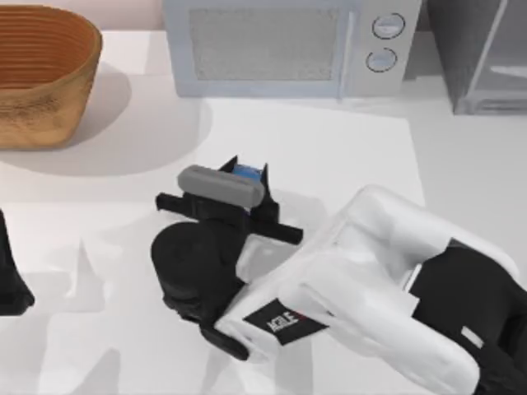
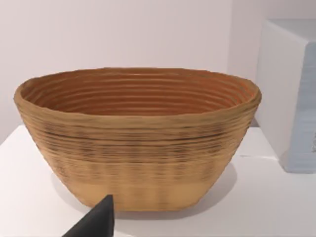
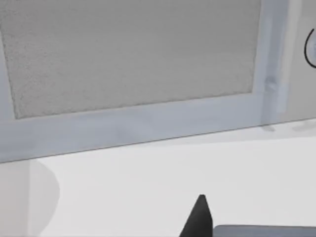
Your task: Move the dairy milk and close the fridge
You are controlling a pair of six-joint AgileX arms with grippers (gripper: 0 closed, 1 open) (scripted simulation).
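Observation:
Only the blue top of the dairy milk [image 1: 246,172] shows, at the table's middle, wedged between the two dark fingers of my right gripper [image 1: 247,168]. The fingers press against it on both sides, so the gripper is shut on it. The rest of the carton is hidden under the wrist. In the right wrist view one fingertip [image 3: 199,217] points toward the microwave front. The fridge [image 1: 482,58] stands at the back right corner, dark grey with a pale framed door, only partly in view. My left arm [image 1: 10,284] is parked at the left edge.
A light grey microwave [image 1: 288,45] with two round knobs lines the back edge behind the carton. A woven brown basket [image 1: 41,74] sits at the back left, also the basket [image 2: 138,138] in the left wrist view. My right arm's white body [image 1: 387,288] covers the front right.

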